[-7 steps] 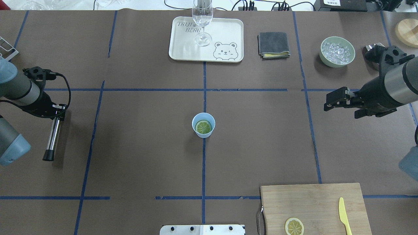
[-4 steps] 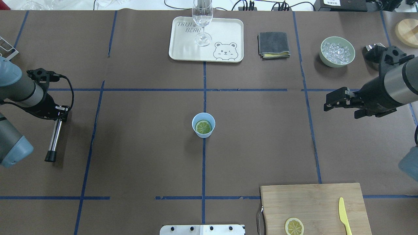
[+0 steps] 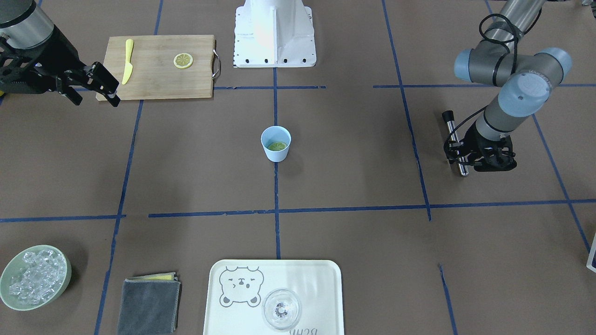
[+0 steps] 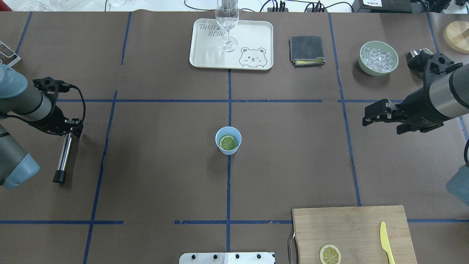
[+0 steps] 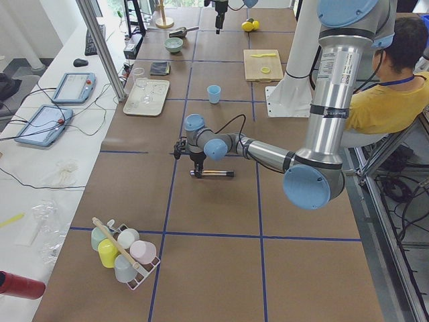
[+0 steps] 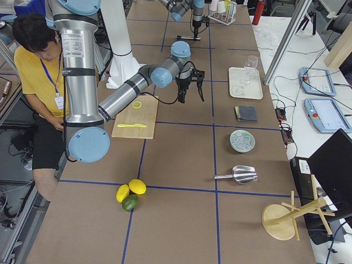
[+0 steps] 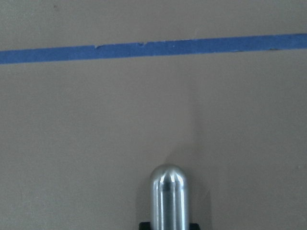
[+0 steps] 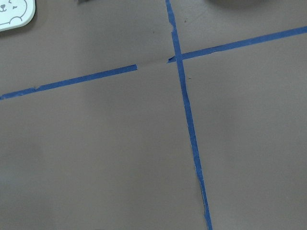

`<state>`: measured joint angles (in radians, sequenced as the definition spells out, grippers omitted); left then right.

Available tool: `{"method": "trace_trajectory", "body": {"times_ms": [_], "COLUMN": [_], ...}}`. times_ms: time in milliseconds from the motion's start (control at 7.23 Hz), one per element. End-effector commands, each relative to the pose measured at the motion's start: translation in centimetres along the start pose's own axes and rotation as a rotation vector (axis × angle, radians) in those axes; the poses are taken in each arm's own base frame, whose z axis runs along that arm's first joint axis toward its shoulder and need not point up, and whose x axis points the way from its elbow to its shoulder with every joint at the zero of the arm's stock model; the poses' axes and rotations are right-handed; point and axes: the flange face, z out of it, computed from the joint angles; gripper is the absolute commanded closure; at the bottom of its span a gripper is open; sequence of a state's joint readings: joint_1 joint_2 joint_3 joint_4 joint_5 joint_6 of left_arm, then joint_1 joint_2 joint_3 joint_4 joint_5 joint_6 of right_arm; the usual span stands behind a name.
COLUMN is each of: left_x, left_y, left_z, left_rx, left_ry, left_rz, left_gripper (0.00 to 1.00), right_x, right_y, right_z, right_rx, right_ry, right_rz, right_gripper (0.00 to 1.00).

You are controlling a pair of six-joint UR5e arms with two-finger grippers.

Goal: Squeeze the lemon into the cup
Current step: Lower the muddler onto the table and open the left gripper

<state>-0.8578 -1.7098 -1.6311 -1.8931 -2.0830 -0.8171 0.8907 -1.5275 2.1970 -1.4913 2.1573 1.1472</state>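
The light-blue cup (image 4: 228, 128) stands upright at the table's centre, also in the front view (image 3: 276, 156). A round lemon slice (image 4: 228, 142) lies flat inside it and looks greenish there. A second yellow lemon slice (image 4: 330, 254) lies on the wooden cutting board (image 4: 348, 227). My left gripper (image 4: 72, 126) is far left of the cup, opening around a steel rod with a black tip (image 4: 64, 154), low and nearly level. My right gripper (image 4: 368, 113) is open and empty, in the air far right of the cup.
A yellow plastic knife (image 4: 384, 242) lies on the board. At the far edge are a bear tray (image 4: 205, 55) with a clear glass (image 4: 227, 22), a folded grey cloth (image 4: 306, 50) and a pale green bowl of ice (image 4: 360, 58).
My left gripper has moved a little to the right, toward the centre, with the rod in it. The right gripper, cup and slices have barely moved.
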Motion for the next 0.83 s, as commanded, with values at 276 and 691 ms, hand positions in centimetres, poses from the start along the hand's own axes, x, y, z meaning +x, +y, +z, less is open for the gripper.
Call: {"method": "trace_trajectory", "body": {"times_ms": [276,691], "left_x": [2.0,-7.6], "left_y": [1.0,-1.8], "left_z": [-9.0,-16.5], "left_rx": [0.126,0.229], "left_ry": [0.089,0.107], "left_rz": [0.061,0.205], "left_gripper": [0.00,0.00], "right_x": [0.5,8.0], "right_y": [-0.1,-2.9], "right_z": [-0.6,-1.5], "right_rx": [0.002,0.000], "right_ry": [-0.002,0.060], "right_rz": [-0.004,-0.090], "right_gripper": [0.00,0.00]}}
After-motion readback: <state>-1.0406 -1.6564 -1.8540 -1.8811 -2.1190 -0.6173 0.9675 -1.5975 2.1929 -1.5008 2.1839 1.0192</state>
